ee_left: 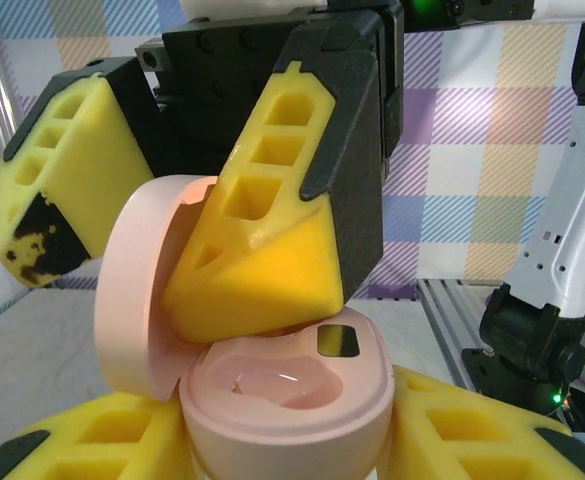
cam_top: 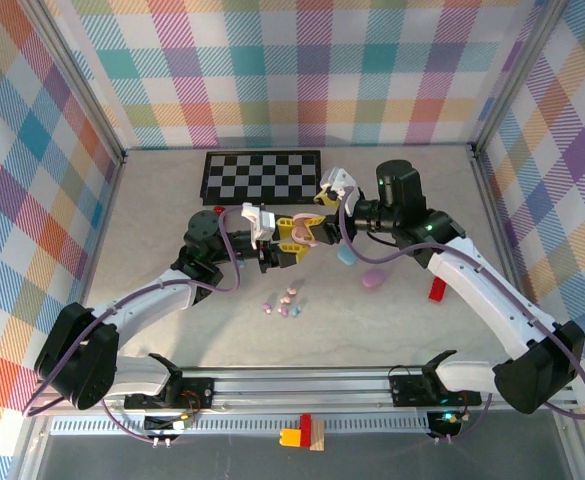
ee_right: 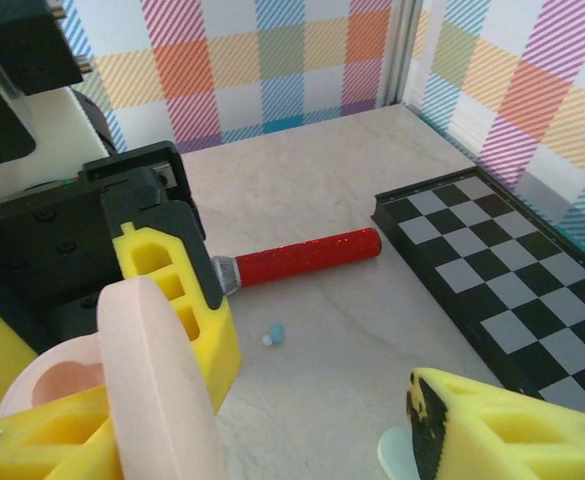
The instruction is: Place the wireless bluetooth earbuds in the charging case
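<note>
My left claw (cam_top: 275, 246) is clamped on the base of the pink charging case (ee_left: 287, 400), held above the middle of the table. The case's mouth faces up, and its lid (ee_left: 132, 290) is swung back and stands nearly upright on the hinge. I cannot tell which way the long axis of the oval runs.

My right claw (cam_top: 317, 225) meets the case from the far right side, spread wide and gripping nothing. One yellow finger (ee_left: 272, 250) lies against the inside of the lid with its tip on the rim of the open mouth. The other finger is on the lid's outer side, and I cannot tell whether it touches.

The well is glossy and pink, with no earbud in it.

The earbuds (cam_top: 290, 295) lie loose in a small cluster toward the middle of the table's near edge, too small to show which way they point.
</note>
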Available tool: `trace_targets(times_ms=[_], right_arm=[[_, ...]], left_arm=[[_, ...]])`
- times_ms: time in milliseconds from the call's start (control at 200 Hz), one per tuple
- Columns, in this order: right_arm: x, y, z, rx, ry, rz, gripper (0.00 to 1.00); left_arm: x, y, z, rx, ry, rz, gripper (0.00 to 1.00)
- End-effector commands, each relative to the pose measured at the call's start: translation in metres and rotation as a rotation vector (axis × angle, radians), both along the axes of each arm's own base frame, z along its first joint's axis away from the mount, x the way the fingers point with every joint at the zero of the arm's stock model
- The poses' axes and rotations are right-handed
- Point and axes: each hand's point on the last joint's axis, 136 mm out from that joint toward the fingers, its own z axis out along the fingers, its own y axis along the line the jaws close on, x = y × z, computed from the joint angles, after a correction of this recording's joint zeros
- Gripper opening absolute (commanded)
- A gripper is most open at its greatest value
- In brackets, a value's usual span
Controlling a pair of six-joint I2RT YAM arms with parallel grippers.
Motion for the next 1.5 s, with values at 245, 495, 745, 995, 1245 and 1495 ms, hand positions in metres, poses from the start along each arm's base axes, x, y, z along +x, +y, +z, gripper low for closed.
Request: trace_targets(times_ms=[245,495,745,995,1245,1495], right_arm=[[-0.009,0.0,0.007,0.014,0.037,0.059,0.66],[-0.008,-0.008,0.011,0.042,0.038,0.055,0.53],[-0.026,-0.005,0.014,0.04,-0.015,0.177,0.16],[-0.025,-0.005,0.018,0.034,-0.055,0.177,0.0],[-0.013,-0.007,0.021,0.006,-0.14,0.088,0.0],[-0.012,-0.004,0.019,-0.009,-0.16,0.081,0.0]], left_arm=[[-0.005,-0.004,0.014,-0.04,-0.043,-0.058,0.42],[-0.005,-0.003,0.015,-0.056,-0.03,-0.08,0.42],[-0.012,-0.004,0.018,-0.056,-0.014,-0.135,0.42],[-0.004,-0.007,0.014,-0.051,0.015,-0.114,0.61],[0.01,-0.011,0.006,-0.038,0.063,-0.065,0.78],[0.019,-0.012,0.009,-0.052,0.094,-0.038,0.74]])
